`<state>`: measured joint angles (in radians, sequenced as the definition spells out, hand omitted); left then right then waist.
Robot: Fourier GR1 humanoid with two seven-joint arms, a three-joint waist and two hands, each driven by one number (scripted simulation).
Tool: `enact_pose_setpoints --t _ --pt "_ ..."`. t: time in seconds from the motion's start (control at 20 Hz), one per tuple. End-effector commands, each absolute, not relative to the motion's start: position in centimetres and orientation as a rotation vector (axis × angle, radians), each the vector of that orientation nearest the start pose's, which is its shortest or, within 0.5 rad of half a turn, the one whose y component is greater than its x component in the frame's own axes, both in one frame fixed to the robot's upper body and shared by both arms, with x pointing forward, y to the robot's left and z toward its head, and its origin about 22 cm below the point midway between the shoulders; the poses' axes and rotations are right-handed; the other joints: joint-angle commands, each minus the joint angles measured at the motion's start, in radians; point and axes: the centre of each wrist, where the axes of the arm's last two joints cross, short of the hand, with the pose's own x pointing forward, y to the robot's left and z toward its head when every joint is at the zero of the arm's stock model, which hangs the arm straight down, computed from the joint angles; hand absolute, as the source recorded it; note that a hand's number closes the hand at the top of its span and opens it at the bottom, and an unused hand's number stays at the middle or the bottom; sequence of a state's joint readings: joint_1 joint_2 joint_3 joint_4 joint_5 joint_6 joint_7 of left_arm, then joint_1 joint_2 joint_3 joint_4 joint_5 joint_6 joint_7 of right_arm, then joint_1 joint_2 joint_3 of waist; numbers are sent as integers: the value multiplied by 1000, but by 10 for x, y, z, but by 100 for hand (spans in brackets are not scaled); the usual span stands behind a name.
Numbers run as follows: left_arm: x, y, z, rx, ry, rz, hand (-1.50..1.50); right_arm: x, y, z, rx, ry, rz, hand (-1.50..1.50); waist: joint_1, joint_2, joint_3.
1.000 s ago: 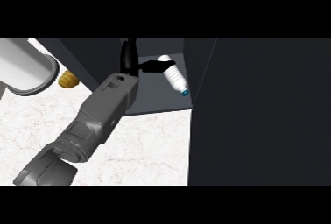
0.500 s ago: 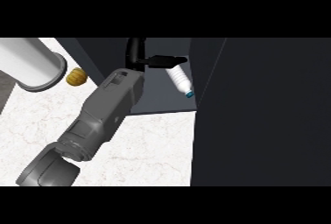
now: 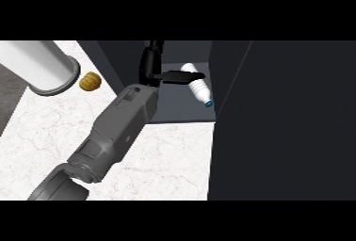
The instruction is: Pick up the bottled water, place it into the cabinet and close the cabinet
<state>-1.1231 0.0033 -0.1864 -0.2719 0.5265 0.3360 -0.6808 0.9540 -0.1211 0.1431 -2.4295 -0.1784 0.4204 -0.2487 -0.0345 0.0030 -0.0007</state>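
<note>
Since a moment ago the hand (image 3: 161, 70) has slid a bit off the bottled water (image 3: 197, 85), which now lies tilted inside the dark cabinet (image 3: 182, 113), cap down; straight fingers touch its top end, holding nothing; on the white worktop (image 3: 167, 160) sit a white cylinder (image 3: 43, 67) and a small yellow thing (image 3: 90, 81).

Bottle (image 3: 195, 85) lies inside cabinet (image 3: 181, 115) (tilted, cap toward the front); hand (image 3: 161, 70) at its left, touching. Round item (image 3: 90, 81) on counter (image 3: 167, 160), further left.
</note>
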Motion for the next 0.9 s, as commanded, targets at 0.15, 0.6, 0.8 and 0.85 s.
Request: enact_pose_setpoints --t 0.15,0.6,0.8,0.85 --pt "406 77 33 -187 -1912 12 -150 35 -250 115 270 -1822 126 -150 7 -11 0" --pt "353 70 14 -508 -1889 21 -150 34 -249 115 228 -1829 84 -150 44 -17 1" --pt "330 72 9 -533 -1915 28 -150 33 -240 119 222 -1809 123 -150 38 -11 0" --pt "322 77 12 -544 -1884 8 -150 30 -240 126 200 -1826 118 -150 44 -14 0"
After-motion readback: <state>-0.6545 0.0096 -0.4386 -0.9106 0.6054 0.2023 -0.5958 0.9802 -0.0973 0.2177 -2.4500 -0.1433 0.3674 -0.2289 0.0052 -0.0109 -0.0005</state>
